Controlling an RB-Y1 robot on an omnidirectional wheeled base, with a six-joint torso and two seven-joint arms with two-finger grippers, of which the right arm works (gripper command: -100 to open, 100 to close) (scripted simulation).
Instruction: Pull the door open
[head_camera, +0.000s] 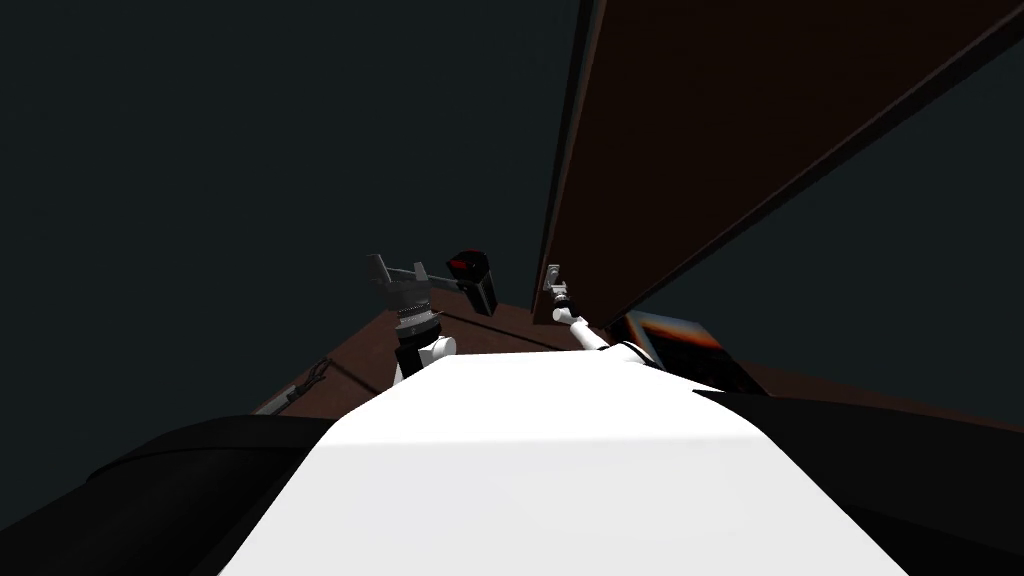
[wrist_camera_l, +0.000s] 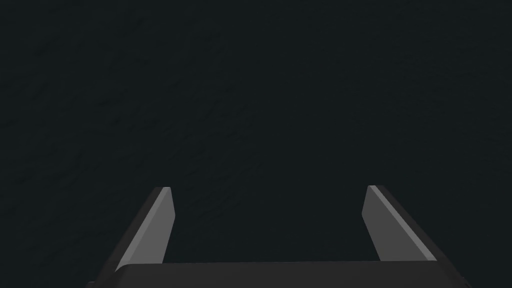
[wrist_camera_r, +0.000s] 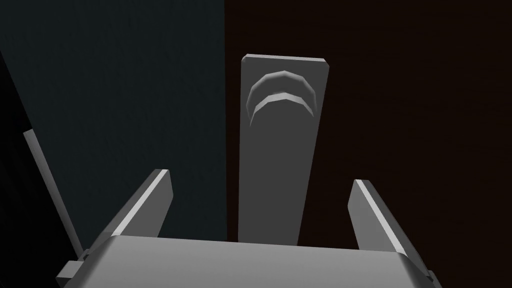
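The dark brown door (head_camera: 750, 120) rises at the right of the head view, its near edge beside a dark grey wall. In the right wrist view a grey handle plate (wrist_camera_r: 277, 160) with a curved grey stub (wrist_camera_r: 282, 95) is mounted on the door (wrist_camera_r: 400, 100). My right gripper (wrist_camera_r: 261, 180) is open, one finger on each side of the plate and neither touching it. The head view has that gripper (head_camera: 556, 288) at the door's edge. My left gripper (wrist_camera_l: 268, 189) is open and holds nothing, facing a flat dark grey surface, and hangs left of the door (head_camera: 400, 272).
Brown floor (head_camera: 470, 335) runs below both arms. A dark box with an orange top (head_camera: 680, 345) lies at the door's foot on the right. Dark grey wall (head_camera: 250, 150) spreads to the left. A thin grey rod (wrist_camera_r: 50, 185) slants beside the right gripper.
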